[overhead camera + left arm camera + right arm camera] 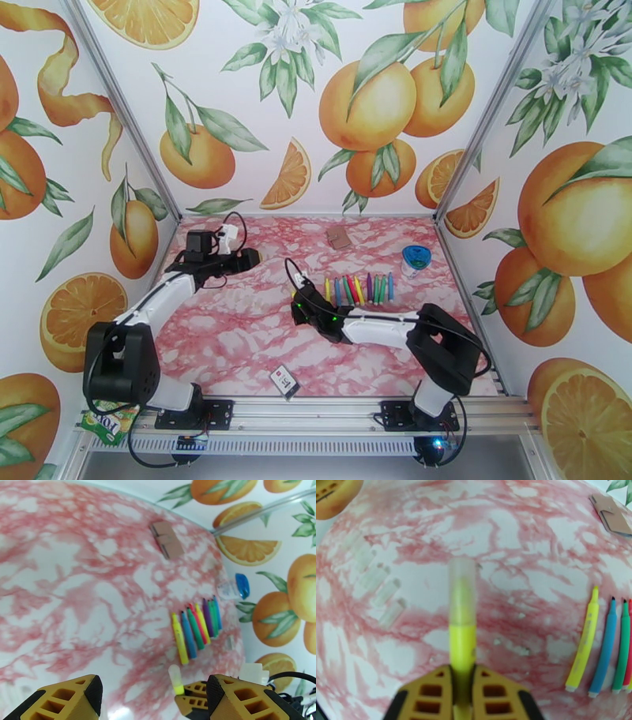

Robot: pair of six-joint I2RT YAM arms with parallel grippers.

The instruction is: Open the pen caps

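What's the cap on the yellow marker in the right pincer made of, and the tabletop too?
Cap: probably frosted translucent plastic; the yellow of the marker shows hazily through it. Tabletop: pink marble pattern, flat and mostly matte; likely a printed sheet or laminate, though real stone can't be excluded.

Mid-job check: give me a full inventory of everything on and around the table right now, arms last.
Held marker: one, yellow, clear cap on, in the right pincer.
Loose markers: about eight, yellow, blue, green, red, purple, in a row right of centre.
Loose caps: several, clear, lying left of the held marker.
Container: one, blue lid, right of the row.
Brown card: one, far centre.
Black-and-white card: one, near edge.
Green packet: one, by the left base.
Table: pink marble.
Left pincer: yellow and black, open, empty.
Right pincer: shut on the held marker.
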